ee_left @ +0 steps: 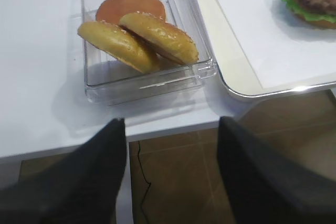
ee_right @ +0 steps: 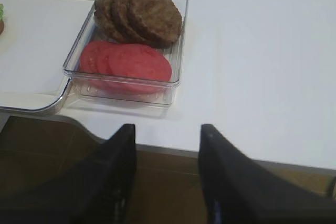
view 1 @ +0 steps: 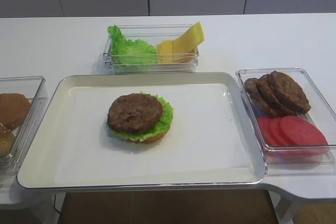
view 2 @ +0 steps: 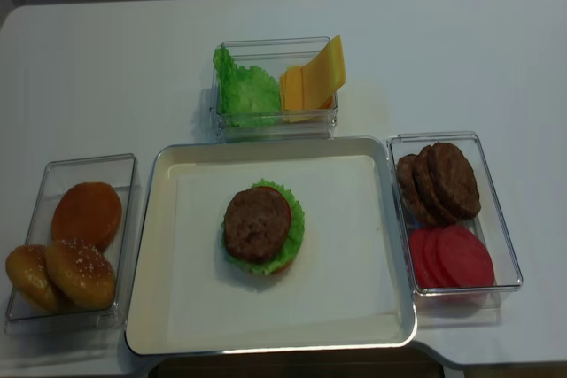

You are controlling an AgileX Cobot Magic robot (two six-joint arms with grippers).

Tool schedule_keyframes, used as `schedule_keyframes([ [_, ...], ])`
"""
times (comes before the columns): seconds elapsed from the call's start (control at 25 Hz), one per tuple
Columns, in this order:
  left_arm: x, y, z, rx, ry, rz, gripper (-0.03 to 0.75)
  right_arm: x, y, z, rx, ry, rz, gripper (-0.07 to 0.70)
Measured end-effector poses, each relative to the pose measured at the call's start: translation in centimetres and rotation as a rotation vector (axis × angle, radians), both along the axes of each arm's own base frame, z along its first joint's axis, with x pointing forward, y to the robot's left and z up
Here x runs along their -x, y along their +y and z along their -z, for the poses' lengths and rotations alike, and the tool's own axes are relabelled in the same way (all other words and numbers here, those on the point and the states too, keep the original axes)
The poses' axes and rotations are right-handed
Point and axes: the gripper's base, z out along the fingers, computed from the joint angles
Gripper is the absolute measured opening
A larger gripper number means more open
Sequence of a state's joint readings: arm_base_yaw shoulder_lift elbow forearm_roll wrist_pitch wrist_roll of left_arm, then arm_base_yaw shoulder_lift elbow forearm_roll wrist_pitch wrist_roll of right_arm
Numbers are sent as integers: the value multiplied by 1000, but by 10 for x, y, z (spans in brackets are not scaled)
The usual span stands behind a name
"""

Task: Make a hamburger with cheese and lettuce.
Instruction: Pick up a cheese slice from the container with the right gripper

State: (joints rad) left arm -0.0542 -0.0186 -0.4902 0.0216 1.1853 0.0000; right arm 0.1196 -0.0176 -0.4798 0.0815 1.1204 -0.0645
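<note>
The hamburger [view 1: 139, 116] [view 2: 261, 227] sits in the middle of the white tray [view 1: 210, 129]: bun base, ruffled green leaf, dark patty on top. Spare lettuce [view 1: 128, 48] and yellow cheese [view 1: 184, 43] slices share a clear box behind the tray. My left gripper [ee_left: 172, 121] is open and empty, hanging over the floor just short of the table's front edge, below the bun box. My right gripper [ee_right: 168, 128] is likewise open and empty, off the front edge below the patty box. Neither gripper shows in the overhead views.
A clear box of buns [ee_left: 142, 30] stands left of the tray. On the right, another clear box holds brown patties [ee_right: 142, 17] at the back and red tomato slices [ee_right: 128, 61] at the front. The table edge [ee_right: 236, 153] runs just ahead of the right fingers.
</note>
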Motion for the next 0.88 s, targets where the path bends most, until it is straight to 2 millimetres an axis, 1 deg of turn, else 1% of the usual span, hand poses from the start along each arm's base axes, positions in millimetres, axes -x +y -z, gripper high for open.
schedule_keyframes([
  [0.88, 0, 0, 0, 0, 0, 0, 414, 0, 0, 0, 0, 0, 0, 321],
])
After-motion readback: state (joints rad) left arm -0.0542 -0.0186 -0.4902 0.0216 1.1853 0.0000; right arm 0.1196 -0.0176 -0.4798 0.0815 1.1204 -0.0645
